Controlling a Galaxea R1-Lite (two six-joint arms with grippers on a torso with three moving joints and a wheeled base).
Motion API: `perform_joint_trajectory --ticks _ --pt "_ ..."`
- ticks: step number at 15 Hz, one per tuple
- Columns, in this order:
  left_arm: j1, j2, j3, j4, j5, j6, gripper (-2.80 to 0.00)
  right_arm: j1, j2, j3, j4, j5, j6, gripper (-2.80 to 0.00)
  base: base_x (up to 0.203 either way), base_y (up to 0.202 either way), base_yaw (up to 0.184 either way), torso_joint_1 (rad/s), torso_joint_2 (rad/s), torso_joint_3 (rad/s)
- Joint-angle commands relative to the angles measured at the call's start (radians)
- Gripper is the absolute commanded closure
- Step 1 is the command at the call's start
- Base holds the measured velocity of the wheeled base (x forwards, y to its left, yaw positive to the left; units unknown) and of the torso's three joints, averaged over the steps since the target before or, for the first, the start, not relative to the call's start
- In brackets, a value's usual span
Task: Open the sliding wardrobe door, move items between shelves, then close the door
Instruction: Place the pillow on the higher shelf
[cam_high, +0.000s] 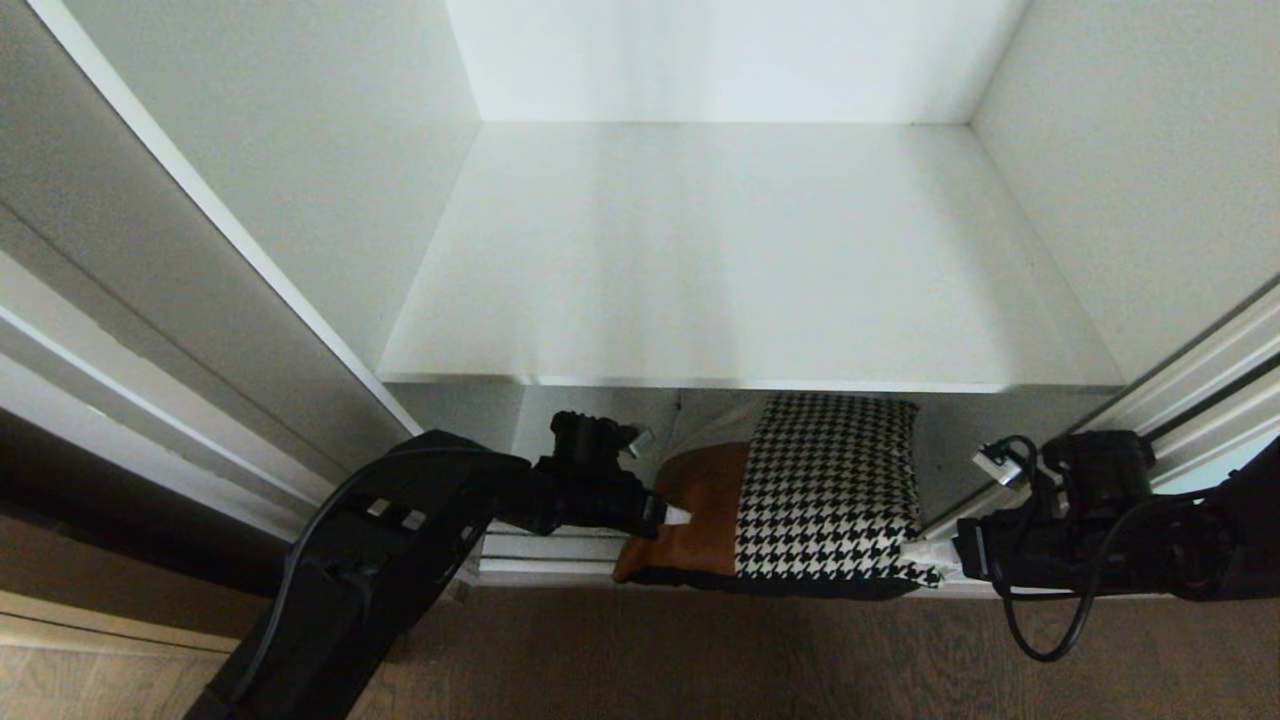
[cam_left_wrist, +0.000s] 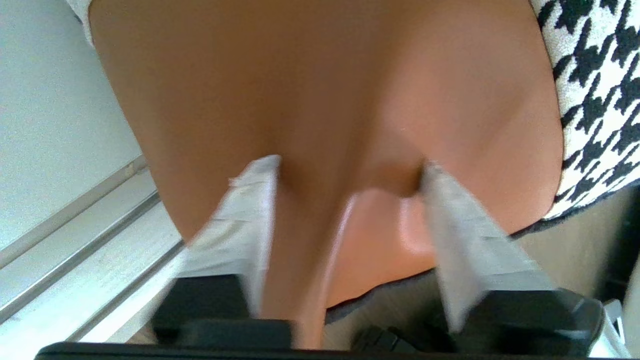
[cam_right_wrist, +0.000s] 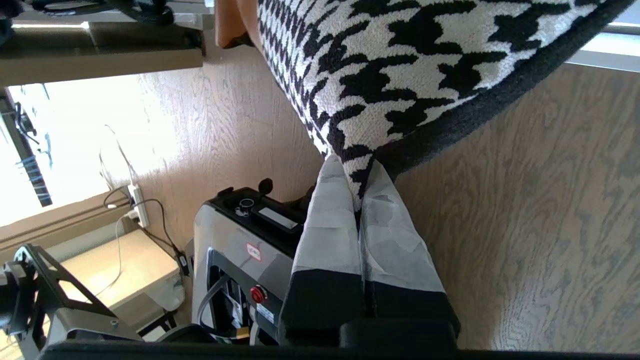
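The cushion (cam_high: 830, 490), tan leather at one end and houndstooth at the other, lies on the lower shelf (cam_high: 955, 445), its front edge hanging over the floor. My left gripper (cam_high: 672, 512) is at the tan end. In the left wrist view its fingers (cam_left_wrist: 250, 215) dent the leather (cam_left_wrist: 325, 90) and pinch a fold between them (cam_left_wrist: 348, 167). My right gripper (cam_high: 925, 550) is shut on the houndstooth corner (cam_right_wrist: 400, 60), which sits between its tips (cam_right_wrist: 355, 165). The upper shelf (cam_high: 740, 270) is bare. The sliding wardrobe door (cam_high: 1195, 390) stands slid aside at the right.
A silver door track (cam_high: 550, 550) runs along the wardrobe's front under the cushion. Wood floor (cam_high: 700, 650) lies in front. White side walls (cam_high: 330, 170) close in the shelves. The robot's base (cam_right_wrist: 235, 260) and a power strip (cam_right_wrist: 137, 210) show behind the right gripper.
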Motion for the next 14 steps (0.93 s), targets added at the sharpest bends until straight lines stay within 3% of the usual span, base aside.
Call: perform_joint_trajectory --ticks 1,5,9,14 --pt "-0.003 0.002 0.016 -0.003 -0.003 0.006 0.00 0.000 0.000 -0.002 -0.003 0.005 0.002 0.00 0.000 0.000 0.000 0.000 0.00 0.000" --pt "-0.015 -0.039 0.119 0.015 -0.012 0.096 0.00 -0.002 -0.001 -0.006 -0.003 0.005 0.002 0.00 0.000 0.000 0.000 0.000 0.00 0.000" --pt "-0.016 -0.041 0.095 0.093 -0.012 0.161 0.00 0.000 0.001 -0.005 -0.003 0.005 0.001 0.00 0.000 0.000 0.000 0.000 0.00 0.000" --pt "-0.012 -0.043 0.116 0.058 -0.005 0.185 0.00 0.000 0.002 0.000 -0.003 0.006 -0.001 0.00 0.000 0.000 0.000 0.000 0.00 0.000"
